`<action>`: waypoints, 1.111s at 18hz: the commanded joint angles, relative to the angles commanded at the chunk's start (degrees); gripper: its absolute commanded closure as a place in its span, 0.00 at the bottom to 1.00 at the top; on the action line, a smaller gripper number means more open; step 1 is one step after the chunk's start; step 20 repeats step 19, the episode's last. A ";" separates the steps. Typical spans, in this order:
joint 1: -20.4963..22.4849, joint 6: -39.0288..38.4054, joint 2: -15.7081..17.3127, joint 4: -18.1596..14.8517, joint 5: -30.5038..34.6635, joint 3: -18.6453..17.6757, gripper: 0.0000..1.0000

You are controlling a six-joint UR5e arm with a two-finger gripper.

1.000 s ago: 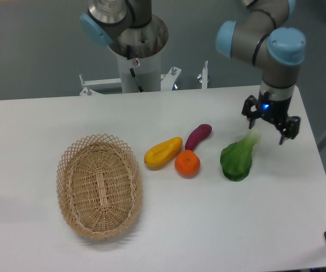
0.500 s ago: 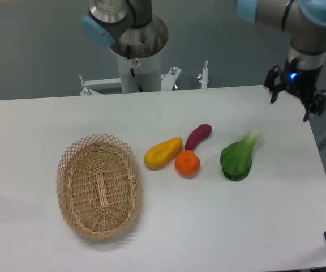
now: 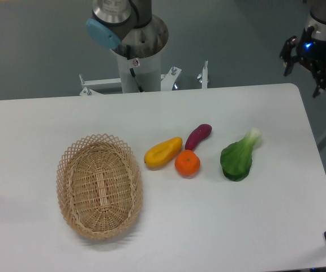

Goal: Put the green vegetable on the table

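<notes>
Bright even light, soft shadows

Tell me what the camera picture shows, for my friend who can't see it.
A green vegetable lies on a white table, right of an orange, a yellow piece and a purple piece. A basket sits left. The open tool hangs top right.

The white worktop (image 3: 38,119) carries a wicker basket (image 3: 99,186) at left, then a yellow fruit (image 3: 163,152), purple piece (image 3: 198,136), orange (image 3: 187,163) (all clustered) and green vegetable (image 3: 238,157) farther right.
</notes>
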 joint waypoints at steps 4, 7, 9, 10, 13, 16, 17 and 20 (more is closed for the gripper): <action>0.00 -0.09 0.00 0.00 -0.44 -0.18 0.00; 0.00 -0.26 0.00 0.09 -0.71 -0.35 0.00; -0.09 -0.35 0.00 0.09 -0.79 -0.35 0.00; -0.17 -0.35 0.00 0.09 -0.79 -0.35 0.00; -0.17 -0.35 0.00 0.09 -1.06 -0.35 0.00; -0.17 -0.35 0.00 0.09 -1.15 -0.35 0.00; -0.26 -0.35 0.00 0.09 -1.06 -0.35 0.00; -0.26 -0.44 0.00 0.09 -1.14 -0.35 0.00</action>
